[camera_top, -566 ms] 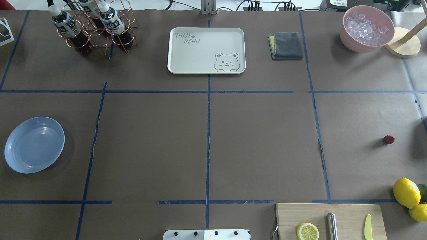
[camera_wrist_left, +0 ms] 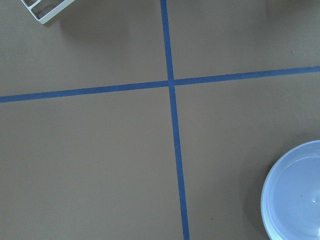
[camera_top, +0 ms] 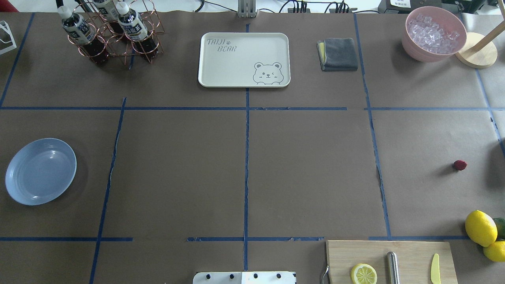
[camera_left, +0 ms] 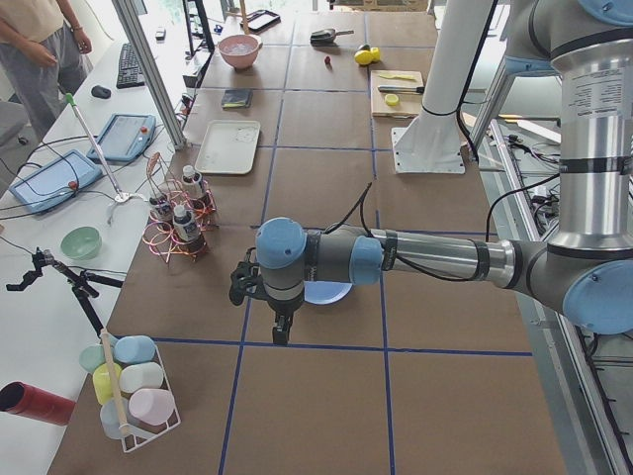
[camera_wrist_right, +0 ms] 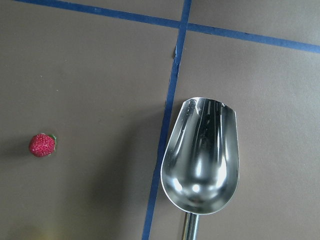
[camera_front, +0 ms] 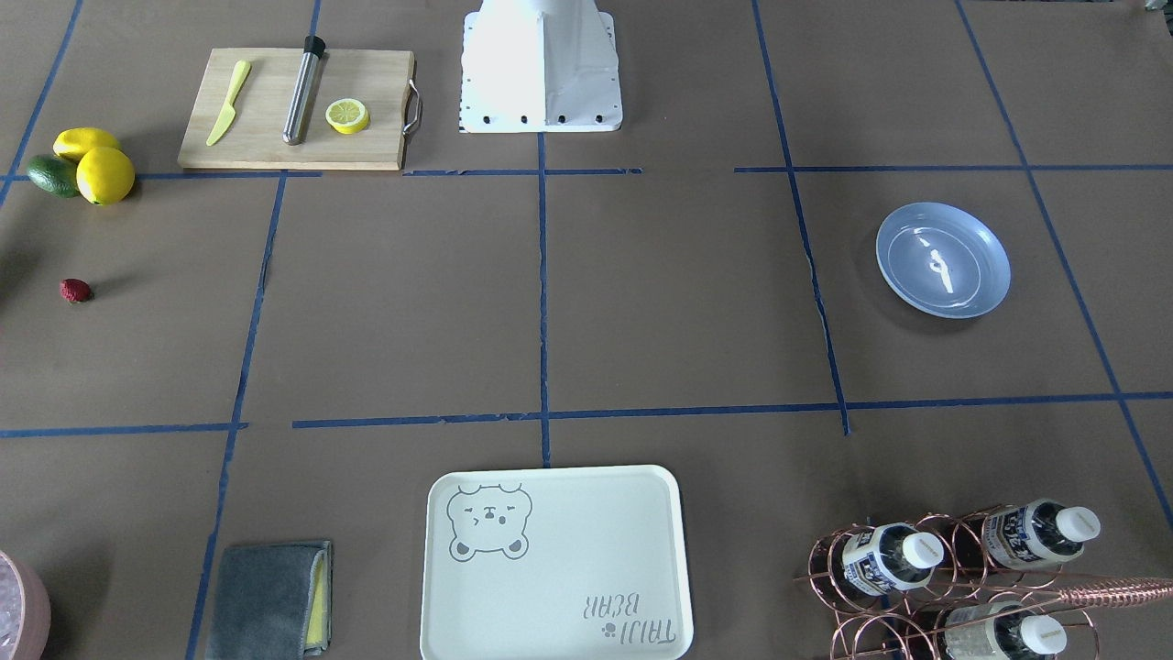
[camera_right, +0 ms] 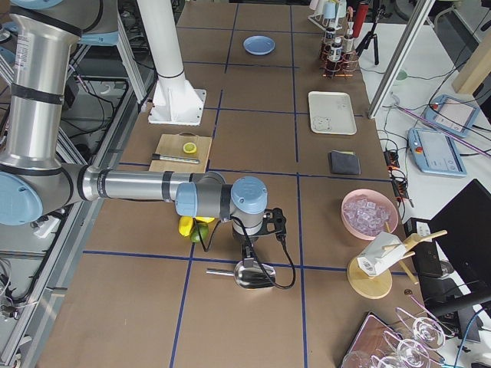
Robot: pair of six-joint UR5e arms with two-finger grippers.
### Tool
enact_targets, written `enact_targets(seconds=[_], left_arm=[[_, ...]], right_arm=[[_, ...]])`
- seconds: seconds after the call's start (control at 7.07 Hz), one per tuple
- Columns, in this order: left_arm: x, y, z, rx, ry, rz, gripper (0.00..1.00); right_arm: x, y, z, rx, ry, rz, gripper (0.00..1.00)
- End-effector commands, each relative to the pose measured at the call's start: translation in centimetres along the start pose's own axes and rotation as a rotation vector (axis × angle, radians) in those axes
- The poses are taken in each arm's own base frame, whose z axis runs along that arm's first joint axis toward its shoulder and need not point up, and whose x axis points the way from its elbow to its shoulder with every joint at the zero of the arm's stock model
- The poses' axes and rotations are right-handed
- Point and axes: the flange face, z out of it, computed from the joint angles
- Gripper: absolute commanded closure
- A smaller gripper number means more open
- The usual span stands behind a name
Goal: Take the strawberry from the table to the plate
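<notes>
the strawberry [camera_top: 459, 165] lies on the counter [camera_top: 307, 173] near the overhead view's 3 o'clock edge, with the lemons [camera_top: 480, 228] at its 5 o'clock. the plate [camera_top: 40, 171] sits well apart, at the 9 o'clock edge. in the right wrist view the berry is at 9 o'clock of a metal scoop [camera_wrist_right: 201, 160]. the right pincer [camera_right: 247, 251] hangs above that scoop and the left pincer [camera_left: 281, 334] hangs by the plate. both show only from the side, so i cannot tell if they are released or clenched.
</notes>
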Motion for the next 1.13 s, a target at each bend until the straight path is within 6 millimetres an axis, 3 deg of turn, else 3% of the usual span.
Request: enact_targets(seconds=[0.0,0.28,0.42,0.57,0.71,0.85,0.99], left_arm=[[2.4,-0.6,2.7,-0.044,-0.055,0.097,0.00],[5.4,-2.3,2.9,0.057,-0.045,0.265,0.00],[7.5,-3.0,3.8,0.094,-0.033,0.359,0.00],[11.2,-6.4,2.6,0.227,-0.017,0.504,0.00],[11.8,-6.6,2.7,0.277,-0.009,0.563,0.00],[14.0,-6.8,3.7,0.296,0.054,0.642,0.00],[13.5,-5.7,5.1,0.313,0.136,0.695,0.00]], right_arm=[[-0.9,-1.0,-0.4,0.018,0.000,-0.030,0.00],[-4.0,-5.2,-3.8,0.232,0.021,-0.231,0.00],[-5.3,-6.9,-4.3,0.257,0.002,-0.188,0.00],[-7.4,-8.3,-3.5,0.244,-0.028,-0.092,0.00],[-9.2,-8.8,-2.3,0.239,-0.034,-0.117,0.00],[-9.3,-8.9,-1.4,0.230,-0.030,-0.129,0.00],[-9.0,-8.9,-1.0,0.220,-0.035,-0.121,0.00]])
